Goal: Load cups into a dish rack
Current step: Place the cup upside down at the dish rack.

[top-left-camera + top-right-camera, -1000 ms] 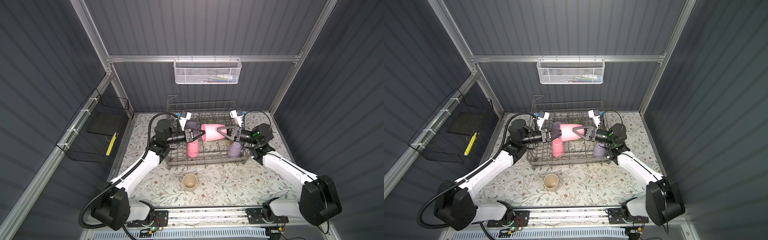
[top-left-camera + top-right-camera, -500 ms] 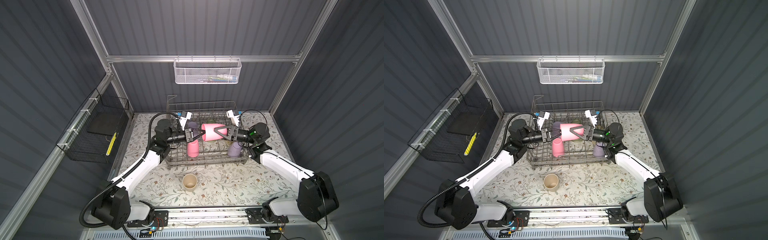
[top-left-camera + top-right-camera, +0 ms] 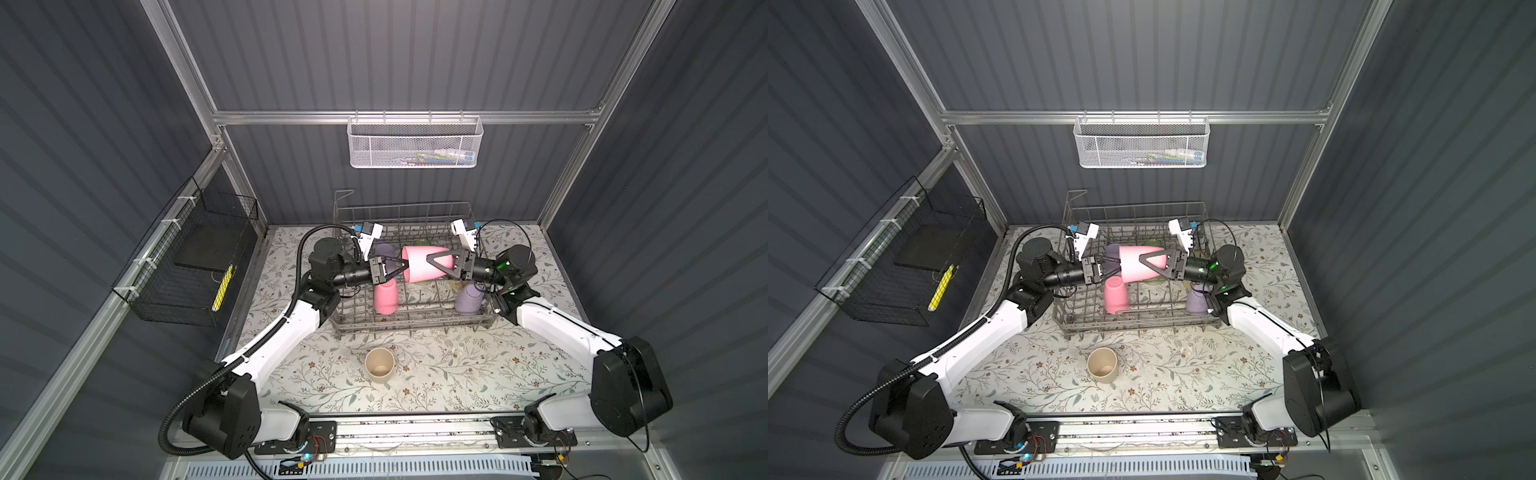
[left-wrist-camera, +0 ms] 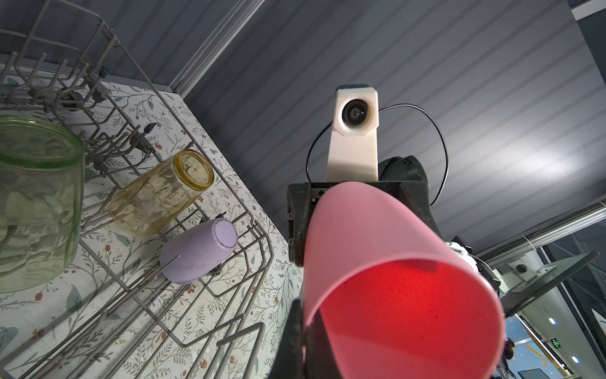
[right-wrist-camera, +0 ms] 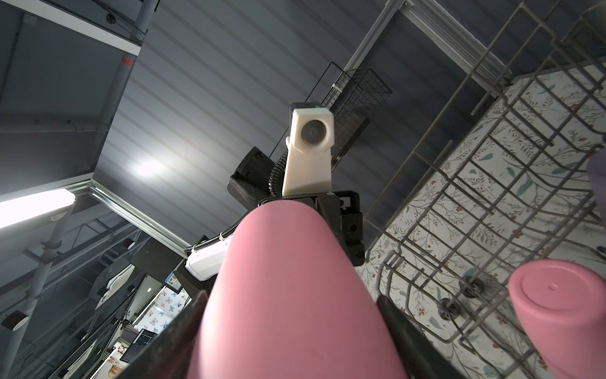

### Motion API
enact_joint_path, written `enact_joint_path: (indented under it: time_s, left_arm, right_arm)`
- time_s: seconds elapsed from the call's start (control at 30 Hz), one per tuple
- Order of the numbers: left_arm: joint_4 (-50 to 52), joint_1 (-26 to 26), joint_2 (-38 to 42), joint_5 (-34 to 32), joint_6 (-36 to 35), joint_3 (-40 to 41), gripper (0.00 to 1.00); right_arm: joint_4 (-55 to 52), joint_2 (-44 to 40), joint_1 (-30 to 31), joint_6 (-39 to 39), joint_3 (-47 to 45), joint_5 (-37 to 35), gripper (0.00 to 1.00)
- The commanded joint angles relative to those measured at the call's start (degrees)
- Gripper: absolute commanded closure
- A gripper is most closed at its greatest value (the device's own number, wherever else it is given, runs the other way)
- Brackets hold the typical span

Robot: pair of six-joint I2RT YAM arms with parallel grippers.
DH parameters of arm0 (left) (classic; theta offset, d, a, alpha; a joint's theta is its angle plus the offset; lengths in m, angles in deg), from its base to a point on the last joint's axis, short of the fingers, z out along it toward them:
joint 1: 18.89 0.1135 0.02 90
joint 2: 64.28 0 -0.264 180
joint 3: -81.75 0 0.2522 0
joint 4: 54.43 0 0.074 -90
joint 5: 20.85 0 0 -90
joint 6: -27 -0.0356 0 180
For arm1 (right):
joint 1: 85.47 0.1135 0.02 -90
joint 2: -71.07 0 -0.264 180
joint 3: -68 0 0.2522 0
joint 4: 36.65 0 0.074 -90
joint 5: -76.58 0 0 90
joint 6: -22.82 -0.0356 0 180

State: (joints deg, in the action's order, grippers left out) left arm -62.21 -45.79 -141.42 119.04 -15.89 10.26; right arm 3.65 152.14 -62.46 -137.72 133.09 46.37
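The pink cup (image 3: 417,268) is an opaque, handleless tumbler lying sideways in the air above the dish rack (image 3: 415,322). Its mouth faces my left gripper (image 3: 401,267), which is pinched tight on the rim. My right gripper (image 3: 430,266) straddles its base end, jaws wide; whether they press it I cannot tell.

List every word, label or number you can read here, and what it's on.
Nothing is legible.
Small green lit sign beyond the cell: too small to read.
Packets inside the white mesh wall basket: labels blurred.
Yellow strip in the black wire side basket: no readable marking.
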Motion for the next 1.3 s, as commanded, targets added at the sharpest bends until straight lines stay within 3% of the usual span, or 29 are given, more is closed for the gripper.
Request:
enact_joint_path:
  time_s: [0.0, 0.2, 0.73, 0.8, 0.87, 0.93, 1.0, 1.13, 1.27]
  left_arm:
    - [4.4, -0.1, 1.6, 0.2, -3.0, -0.9, 1.0]
    - [7.2, -0.1, 4.6, -2.0, -3.8, -1.4, 0.99]
    - [14.7, 0.2, 7.9, -6.3, -7.2, -2.4, 0.78]
    - [18.4, 0.3, 9.4, -7.8, -9.4, -3.0, 0.75]
    - [23.0, 0.4, 11.1, -9.7, -12.0, -4.1, 0.74]
    - [26.2, 0.5, 12.4, -11.0, -13.9, -5.0, 0.72]
    - [28.9, 0.5, 13.4, -12.0, -15.3, -5.8, 0.68]
    - [31.8, 0.6, 14.9, -13.1, -17.1, -6.6, 0.67]
    - [32.5, 0.6, 15.5, -13.1, -17.5, -6.6, 0.66]
  right_arm:
    - [5.2, -0.5, 0.2, -1.6, 1.4, -0.2, 0.45]
    - [4.9, -2.3, -1.9, -1.8, 0.3, -0.4, 0.49]
    - [-3.2, -8.5, -7.0, 2.9, -2.4, 0.7, 0.53]
    - [-11.3, -10.9, -8.2, 8.3, -2.0, 0.4, 0.53]
    - [-29.0, -14.5, -8.7, 20.1, 0.7, -2.0, 0.53]
    - [-49.6, -16.6, -8.1, 35.4, 5.6, -8.0, 0.53]
    - [-64.3, -16.6, -7.5, 46.0, 10.3, -15.4, 0.53]
    - [-82.4, -14.5, -5.9, 56.9, 16.8, -28.2, 0.53]
    - [-91.2, -8.9, -2.5, 62.1, 21.7, -39.4, 0.53]
